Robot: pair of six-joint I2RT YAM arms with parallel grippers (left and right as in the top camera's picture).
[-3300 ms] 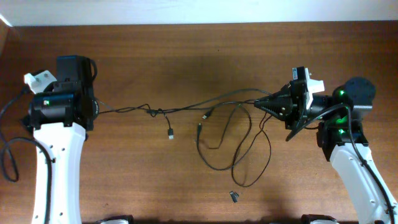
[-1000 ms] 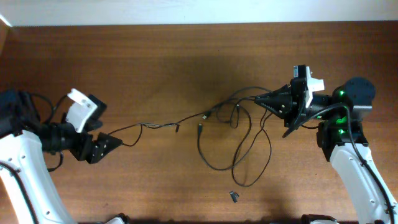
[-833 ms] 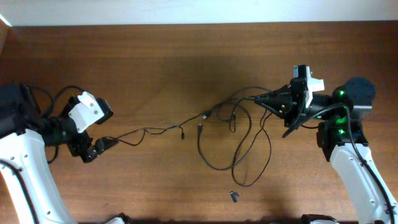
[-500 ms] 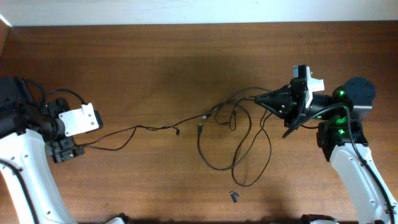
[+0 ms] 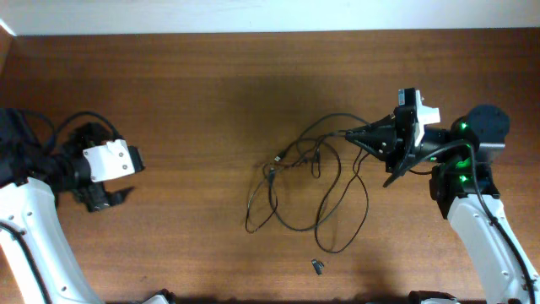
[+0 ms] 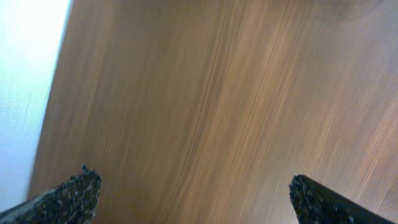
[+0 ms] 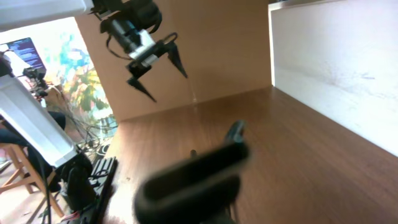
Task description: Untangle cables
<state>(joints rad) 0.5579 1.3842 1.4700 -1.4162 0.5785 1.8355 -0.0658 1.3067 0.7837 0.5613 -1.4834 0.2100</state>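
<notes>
The thin black cables (image 5: 297, 159) lie in a tangled heap of loops on the wooden table, right of the middle. My right gripper (image 5: 353, 137) is at the heap's upper right end and is shut on a cable that runs into its tip. In the right wrist view its fingers (image 7: 193, 180) are a dark blur, closed together. My left gripper (image 5: 110, 197) is far to the left of the heap, open and empty. In the left wrist view (image 6: 193, 196) its two fingertips stand wide apart with only blurred table between them.
A tiny dark loose piece (image 5: 318, 267) lies on the table below the heap. The table's back edge meets a white wall (image 5: 253, 13). The left arm's gripper also shows far off in the right wrist view (image 7: 155, 62).
My left gripper has let go of the cable it was pulling leftward and is open. The freed cable has sprung back right into the heap. The right gripper has stayed put.
</notes>
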